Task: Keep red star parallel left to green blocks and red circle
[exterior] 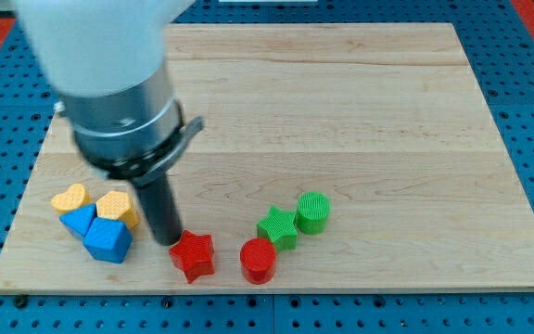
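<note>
A red star (193, 255) lies near the view's bottom edge of the wooden board, left of centre. A red circle (258, 261) stands to its right, with a gap between them. A green star (277, 226) sits just above and right of the red circle, and a green circle (312, 211) is beside it on the right. My tip (165, 238) rests on the board just at the red star's upper left, close to or touching it.
A cluster sits at the view's lower left: a yellow heart (68, 199), a yellow block (116, 208), a blue block (80, 221) and a blue block (108, 240). The arm's large body covers the board's upper left. The board's bottom edge (276, 290) is close below the red blocks.
</note>
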`<state>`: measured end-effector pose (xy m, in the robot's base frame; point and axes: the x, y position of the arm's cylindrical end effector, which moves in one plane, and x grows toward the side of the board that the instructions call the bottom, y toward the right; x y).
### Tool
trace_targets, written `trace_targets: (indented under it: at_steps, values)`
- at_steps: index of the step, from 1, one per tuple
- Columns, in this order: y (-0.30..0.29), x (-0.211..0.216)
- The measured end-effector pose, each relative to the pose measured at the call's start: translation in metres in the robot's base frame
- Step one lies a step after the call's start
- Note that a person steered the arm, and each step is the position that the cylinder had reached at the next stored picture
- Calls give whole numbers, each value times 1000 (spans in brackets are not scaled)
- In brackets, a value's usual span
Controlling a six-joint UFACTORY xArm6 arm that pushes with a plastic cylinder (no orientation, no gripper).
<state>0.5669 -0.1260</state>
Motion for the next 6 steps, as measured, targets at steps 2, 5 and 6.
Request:
trace_targets:
  at_steps: [2, 5, 6]
  values:
    - [-62, 4]
    - [31, 50]
    - [94, 50]
